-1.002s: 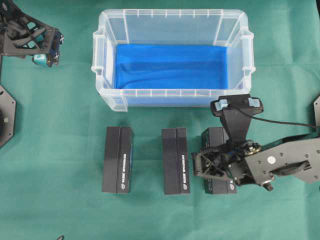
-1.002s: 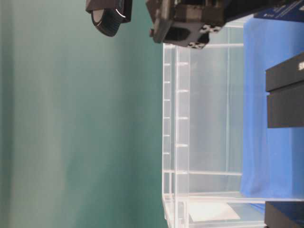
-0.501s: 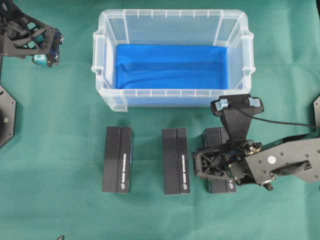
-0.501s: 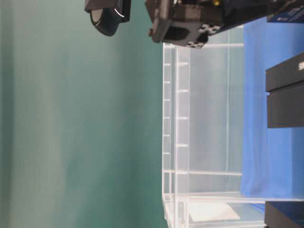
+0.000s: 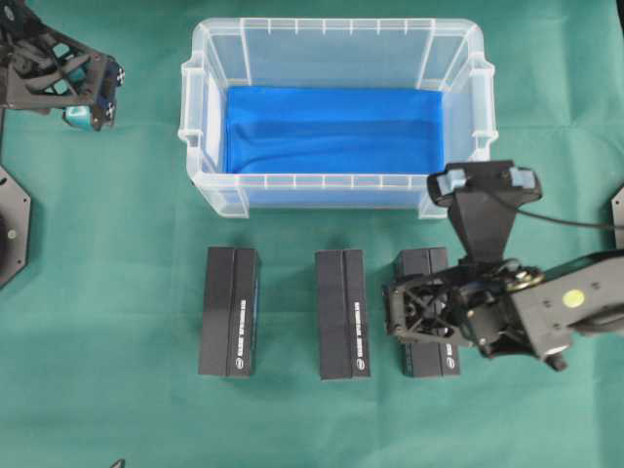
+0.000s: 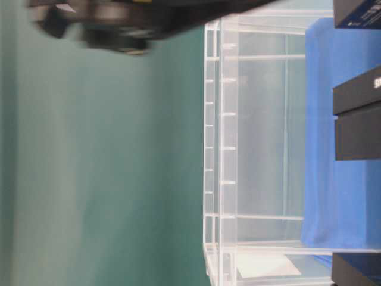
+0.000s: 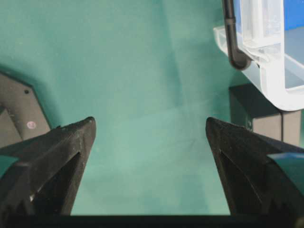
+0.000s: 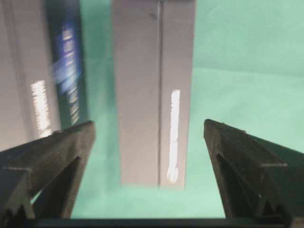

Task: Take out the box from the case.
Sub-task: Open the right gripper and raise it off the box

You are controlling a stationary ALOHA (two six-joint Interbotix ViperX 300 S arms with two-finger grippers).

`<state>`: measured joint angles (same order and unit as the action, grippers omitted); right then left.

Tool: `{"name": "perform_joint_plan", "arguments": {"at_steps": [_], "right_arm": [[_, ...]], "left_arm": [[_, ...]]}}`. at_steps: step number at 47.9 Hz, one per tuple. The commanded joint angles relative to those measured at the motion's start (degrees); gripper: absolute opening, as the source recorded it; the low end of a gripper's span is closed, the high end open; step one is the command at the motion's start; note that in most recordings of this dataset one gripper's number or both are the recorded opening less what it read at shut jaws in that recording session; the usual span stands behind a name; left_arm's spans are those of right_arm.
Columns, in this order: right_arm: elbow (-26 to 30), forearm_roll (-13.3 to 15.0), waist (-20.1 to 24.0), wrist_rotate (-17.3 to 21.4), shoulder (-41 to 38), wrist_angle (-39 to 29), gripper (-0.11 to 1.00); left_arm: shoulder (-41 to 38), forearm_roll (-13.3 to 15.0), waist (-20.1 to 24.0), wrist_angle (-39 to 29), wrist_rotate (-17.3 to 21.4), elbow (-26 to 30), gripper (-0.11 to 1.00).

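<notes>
Case: clear ribbed plastic bin (image 5: 336, 117) with rimmed edges and a bright blue cloth lining, just beyond my right pincer; nothing but the lining shows inside.
Boxes: three long matte black cartons on the green cloth, out in front of the case. Left box (image 5: 230, 310), middle box (image 5: 342, 313), right box (image 5: 426, 312).
My right pincer (image 5: 398, 314): spread wide, holding nothing, pointing down over the right box; blurred in the table-level view.
My left pincer (image 7: 149, 161): spread wide, empty, over bare cloth well to the left of the case.
</notes>
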<state>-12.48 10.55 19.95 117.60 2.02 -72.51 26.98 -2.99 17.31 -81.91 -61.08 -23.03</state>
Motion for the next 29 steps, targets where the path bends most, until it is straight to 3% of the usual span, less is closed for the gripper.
{"name": "perform_joint_plan", "arguments": {"at_steps": [1, 14, 29], "right_arm": [[4.4, 0.3, -0.1, -1.1, 2.2, -3.9, 0.90], [12.5, 0.4, -0.3, -3.4, 2.4, -12.8, 0.90], [12.7, 0.5, -0.5, -3.6, 2.5, -13.4, 0.89]], "left_arm": [[0.7, 0.1, -0.1, 0.1, 0.1, 0.6, 1.00], [0.7, 0.1, -0.4, 0.1, 0.0, 0.6, 1.00], [0.7, 0.1, -0.9, 0.1, -0.2, 0.5, 1.00]]}}
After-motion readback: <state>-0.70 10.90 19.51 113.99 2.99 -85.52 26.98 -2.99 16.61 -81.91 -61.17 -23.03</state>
